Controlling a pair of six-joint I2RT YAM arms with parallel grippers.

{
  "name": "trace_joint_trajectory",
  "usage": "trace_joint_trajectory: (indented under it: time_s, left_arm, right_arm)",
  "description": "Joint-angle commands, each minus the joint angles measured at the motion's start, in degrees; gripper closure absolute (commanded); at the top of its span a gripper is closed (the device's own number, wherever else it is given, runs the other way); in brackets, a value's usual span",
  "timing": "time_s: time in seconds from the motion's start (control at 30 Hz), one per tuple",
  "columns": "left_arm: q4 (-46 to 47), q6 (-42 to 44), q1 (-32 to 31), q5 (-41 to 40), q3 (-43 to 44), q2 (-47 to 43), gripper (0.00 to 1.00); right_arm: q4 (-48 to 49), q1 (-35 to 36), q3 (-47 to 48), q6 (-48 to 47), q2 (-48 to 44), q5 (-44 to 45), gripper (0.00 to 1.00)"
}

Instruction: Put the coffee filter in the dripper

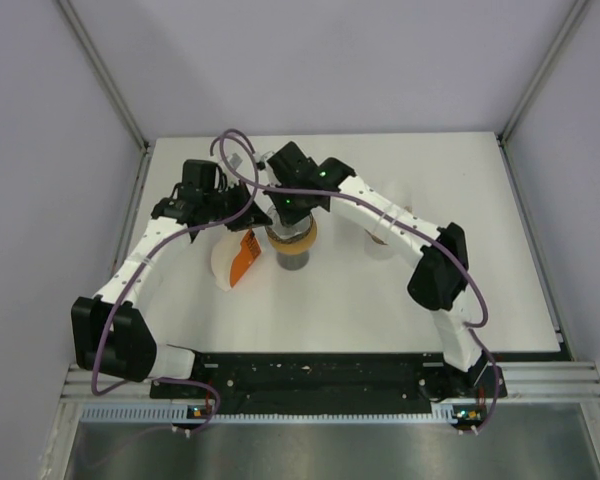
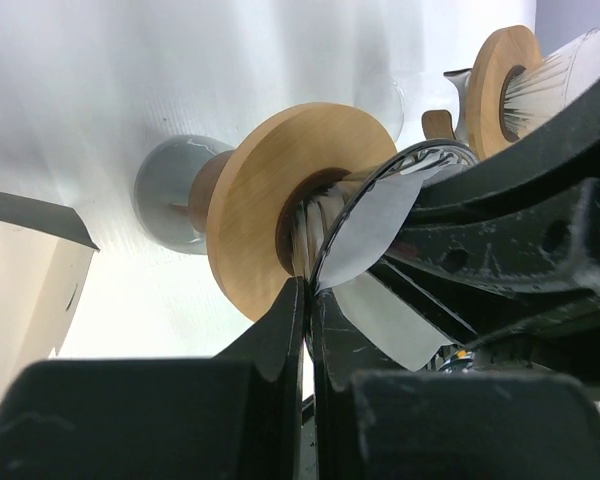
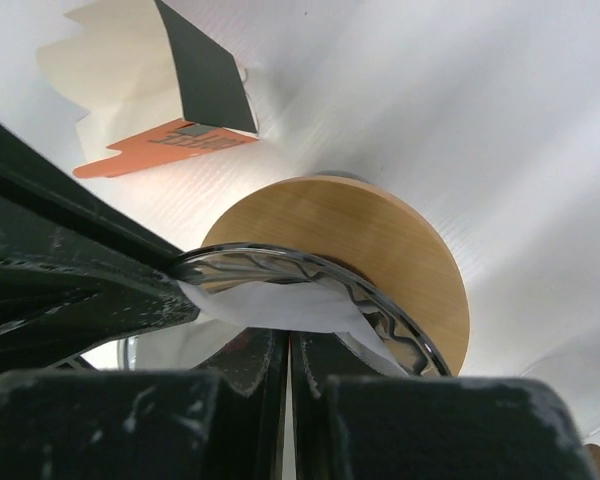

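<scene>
Overhead view looks down; both wrist views closely share the dripper [image 2: 270, 200].

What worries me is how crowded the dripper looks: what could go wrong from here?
The left gripper and right gripper are both shut at the glass rim of the dripper; a sideways pull might tip it off the cup. The filter, lying against that rim, could tear or lift out.

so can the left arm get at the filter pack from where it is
Probably yes. The filter pack lies on the left arm's side of the dripper, nothing on top. The left gripper is shut at the dripper rim, so it must back off and open first.
</scene>
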Motion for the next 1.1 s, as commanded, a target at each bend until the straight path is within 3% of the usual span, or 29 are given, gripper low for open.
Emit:
trace_joint_trajectory:
  time_s: [0.0,0.17,0.43,1.07]
  left_arm:
    - [-0.89,2.95,-0.41,-1.69,1.94,-0.36,1.0]
    - [-1.51,3.22,-0.41,-1.69,2.91,-0.1,0.99]
    - [-2.21,3.66,-0.41,-1.52,4.49,-0.18,0.68]
    - [-3.79,6.47,-0.41,-1.78,9.32,-1.33,0.41]
  right_arm:
    - [4.24,-0.12,0.46,-1.35,-6.55,-3.63,1.0]
    - [4.6,-0.56,-1.12,-1.35,-9.01,-3.64,1.0]
    - [4.95,-1.61,-2.88,-1.35,-9.99,-4.16,1.0]
    - [5.13,-2.41,-0.6,-1.78,-13.06,-4.96,1.0]
